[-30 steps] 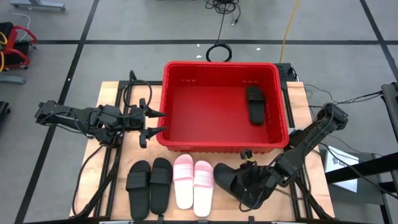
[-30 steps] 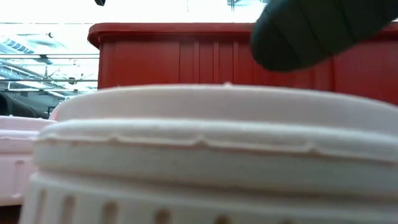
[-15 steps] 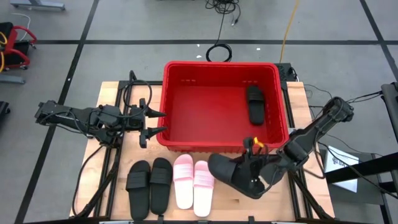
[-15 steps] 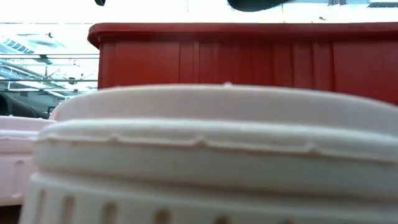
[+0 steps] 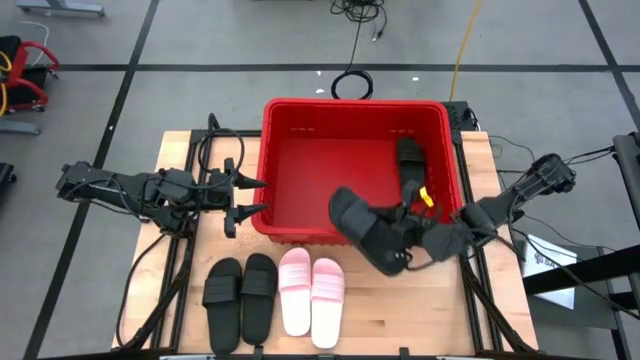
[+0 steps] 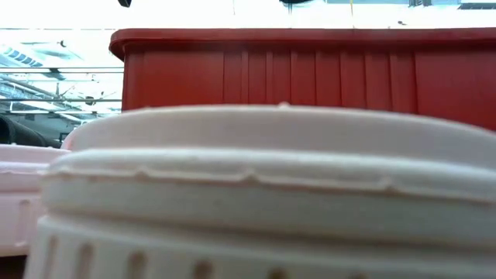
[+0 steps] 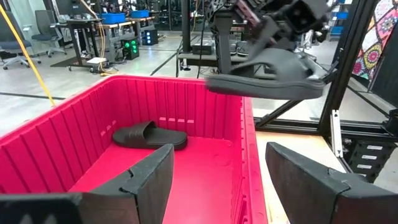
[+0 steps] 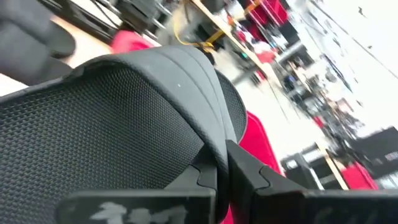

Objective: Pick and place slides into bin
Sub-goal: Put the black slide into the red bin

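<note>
The red bin (image 5: 285, 170) stands at the table's middle far side, with one black slide (image 5: 410, 167) lying flat inside it at the right. My right gripper (image 5: 402, 238) is shut on another black slide (image 5: 360, 230), held in the air over the bin's near wall; this slide also shows in the left wrist view (image 7: 267, 78). Two black slides (image 5: 240, 298) and two pale pink slides (image 5: 312, 293) lie side by side on their soles at the table's near edge. My left gripper (image 5: 262, 196) is open and empty beside the bin's left wall. My right gripper pinches the black slide by the edge of its wide strap (image 8: 208, 140) between its two fingers. It comes at the slide slanting from above and from the table's right. The slide is lifted clear, roughly level, and reaches from the fingers toward the table's left over the bin's rim.
The bin's rim (image 6: 310, 35) stands high above the table. The pink slide's sole (image 6: 256, 194) fills the low view. Bare wood lies at the table's near right (image 5: 420, 310). Cables run along both table sides.
My right gripper has lifted the black slide off the table's near right part and carried it up and toward the far edge, to above the bin's near wall. The slide has turned about as it rose, from tipped to roughly level.
</note>
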Controlling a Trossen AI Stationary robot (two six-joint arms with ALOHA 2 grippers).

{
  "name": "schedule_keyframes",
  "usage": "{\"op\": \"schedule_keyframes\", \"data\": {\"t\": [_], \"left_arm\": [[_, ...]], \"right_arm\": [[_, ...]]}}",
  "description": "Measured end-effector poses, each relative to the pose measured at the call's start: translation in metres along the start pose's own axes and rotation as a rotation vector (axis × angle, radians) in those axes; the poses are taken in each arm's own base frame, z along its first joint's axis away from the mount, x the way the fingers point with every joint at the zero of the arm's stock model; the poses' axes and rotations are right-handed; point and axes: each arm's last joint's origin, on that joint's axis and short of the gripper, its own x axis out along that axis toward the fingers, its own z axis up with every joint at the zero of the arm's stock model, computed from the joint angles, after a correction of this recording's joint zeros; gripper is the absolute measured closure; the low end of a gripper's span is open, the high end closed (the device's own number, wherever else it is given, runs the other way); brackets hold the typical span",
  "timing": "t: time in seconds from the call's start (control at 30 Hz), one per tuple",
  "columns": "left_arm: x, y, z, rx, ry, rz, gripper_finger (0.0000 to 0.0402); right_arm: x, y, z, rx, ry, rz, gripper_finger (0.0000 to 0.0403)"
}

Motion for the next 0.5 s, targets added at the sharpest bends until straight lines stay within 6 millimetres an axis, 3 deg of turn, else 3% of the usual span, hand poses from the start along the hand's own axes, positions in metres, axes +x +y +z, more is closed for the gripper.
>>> {"op": "schedule_keyframes", "data": {"t": [0.2, 0.5], "left_arm": [[0.0, 0.002, 0.001, 0.014, -0.012, 0.074, 0.0147], [0.001, 0.009, 0.002, 0.036, -0.018, 0.165, 0.0147]], "right_arm": [[0.02, -0.026, -0.011, 0.038, 0.078, -0.095, 0.0399], [0.031, -0.07, -0.031, 0.083, 0.167, -0.22, 0.0399]]}}
